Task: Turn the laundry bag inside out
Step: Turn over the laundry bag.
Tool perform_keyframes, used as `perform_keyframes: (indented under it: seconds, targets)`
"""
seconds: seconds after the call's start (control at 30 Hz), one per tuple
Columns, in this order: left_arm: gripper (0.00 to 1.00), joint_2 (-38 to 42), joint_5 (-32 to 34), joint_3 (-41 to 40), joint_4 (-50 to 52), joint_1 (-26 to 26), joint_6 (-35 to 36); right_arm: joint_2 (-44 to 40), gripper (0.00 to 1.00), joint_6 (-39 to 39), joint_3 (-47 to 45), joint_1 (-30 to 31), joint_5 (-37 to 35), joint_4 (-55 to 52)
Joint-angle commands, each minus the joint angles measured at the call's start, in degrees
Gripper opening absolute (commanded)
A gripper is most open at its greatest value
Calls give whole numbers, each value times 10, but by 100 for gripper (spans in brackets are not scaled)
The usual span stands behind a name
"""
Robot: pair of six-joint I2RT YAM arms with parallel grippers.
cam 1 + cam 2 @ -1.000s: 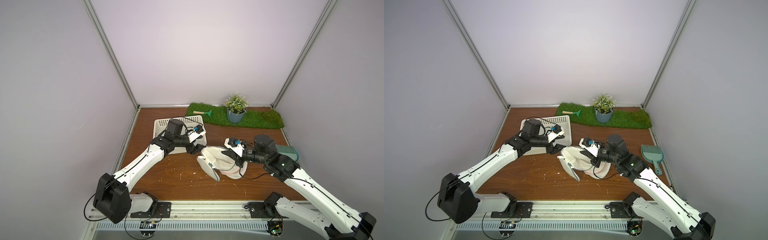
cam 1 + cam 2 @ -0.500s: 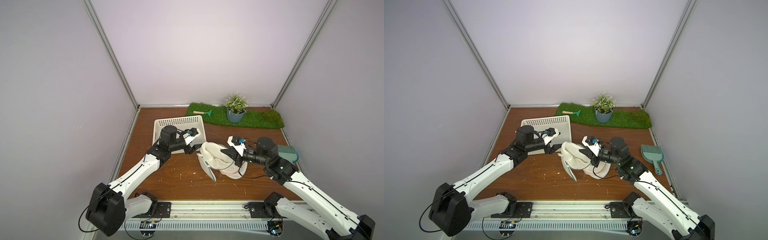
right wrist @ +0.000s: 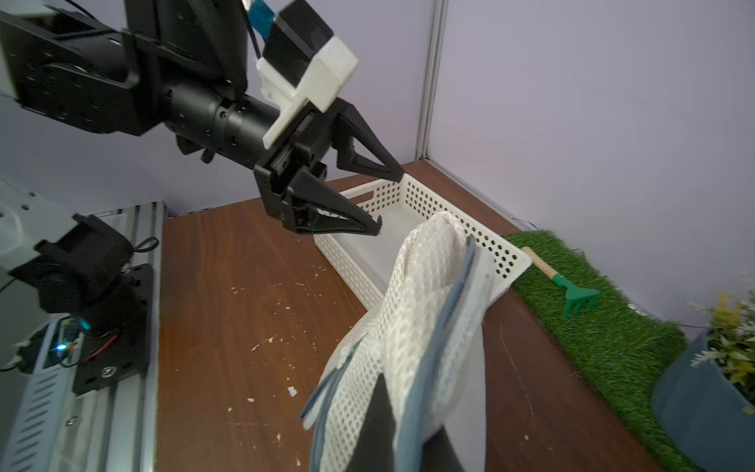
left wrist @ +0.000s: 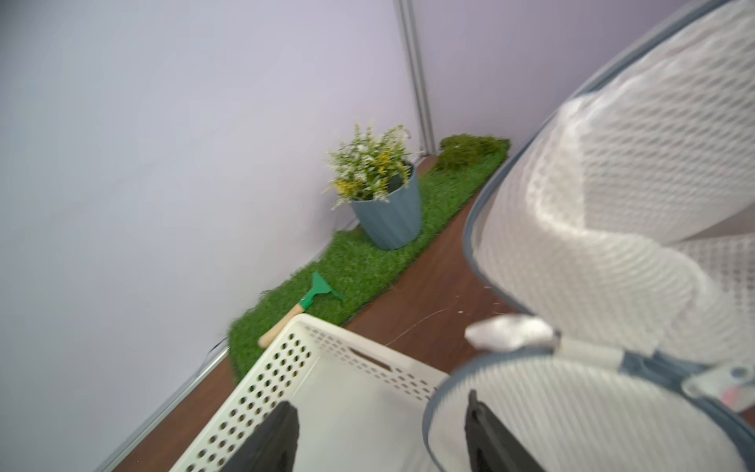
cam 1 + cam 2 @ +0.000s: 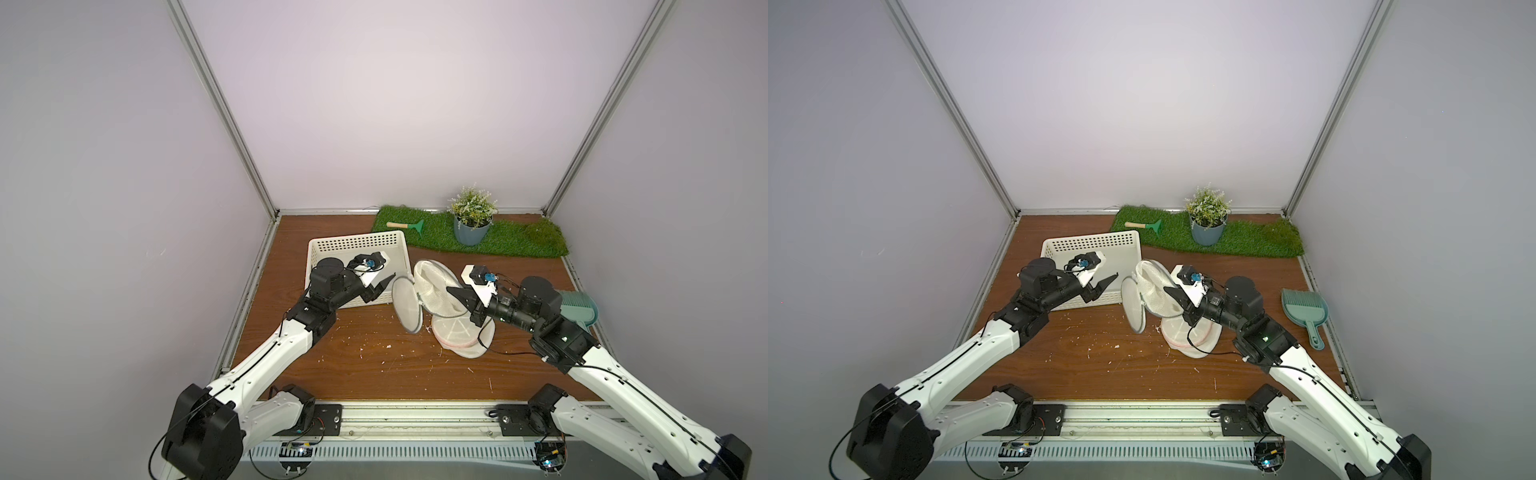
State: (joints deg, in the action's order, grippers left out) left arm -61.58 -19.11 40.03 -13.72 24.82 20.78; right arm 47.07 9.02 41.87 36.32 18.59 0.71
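Observation:
The laundry bag (image 5: 432, 286) (image 5: 1152, 286) is white mesh with grey trim and stands crumpled at mid-table. Its round flap (image 5: 406, 303) hangs down on the left side. Its lower part with a pink rim (image 5: 461, 336) rests on the wood. My right gripper (image 5: 454, 291) (image 3: 408, 425) is shut on the bag's mesh and trim (image 3: 433, 306). My left gripper (image 5: 384, 286) (image 4: 379, 402) is open, just left of the flap (image 4: 572, 417) and over the basket's corner. One of its fingers (image 4: 476, 425) lies by the flap's rim. Nothing is between its fingers.
A white perforated basket (image 5: 353, 245) sits behind the left gripper. Along the back wall lies a grass mat (image 5: 511, 243) with a potted plant (image 5: 471, 224) and a small green rake (image 5: 409, 225). A teal dustpan (image 5: 1304, 309) lies at the right edge.
The left arm has drawn back to the left, its gripper staying open beside the flap. The right gripper has lifted the bag slightly up and back.

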Motion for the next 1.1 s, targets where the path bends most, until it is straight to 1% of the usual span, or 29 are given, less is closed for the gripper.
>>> perform_keyframes:
  seconds: [0.0, 0.03, 0.13, 0.23, 0.27, 0.3, 0.43, 0.57, 0.67, 0.73, 0.8, 0.97, 1.07]
  targets:
    - [68, 14, 90, 22, 32, -8, 31, -2, 0, 30, 15, -2, -38, 19]
    - [68, 16, 80, 32, 46, -7, 41, 1, 0, 34, 17, -2, -38, 13]
    - [63, 24, -6, 65, 93, 3, 76, 12, 0, 46, 22, -1, -34, -1]
    - [62, 39, -76, 78, 102, 53, 137, 25, 0, 53, 32, -1, -11, -9]
    - [61, 42, -93, 81, 101, 68, 153, 31, 0, 55, 37, -1, -8, -14]
    - [60, 41, -107, 88, 102, 80, 163, 36, 0, 55, 43, -1, 16, -19]
    - [53, 9, -167, 144, 157, 94, 193, 49, 0, 60, 54, -2, 54, -29]
    - [50, -20, -188, 181, 214, 100, 228, 59, 0, 73, 66, -2, 84, -44]
    - [50, -44, -187, 207, 264, 111, 261, 69, 0, 78, 78, -1, 104, -53]
    - [48, -62, -187, 225, 294, 115, 273, 76, 0, 80, 83, -2, 115, -54]
    - [47, -76, -188, 236, 306, 116, 280, 84, 0, 84, 92, -1, 125, -61]
    - [47, -91, -176, 248, 296, 117, 299, 99, 0, 96, 111, -1, 143, -80]
    - [40, -103, -182, 258, 313, 117, 309, 102, 0, 98, 116, 0, 145, -83]
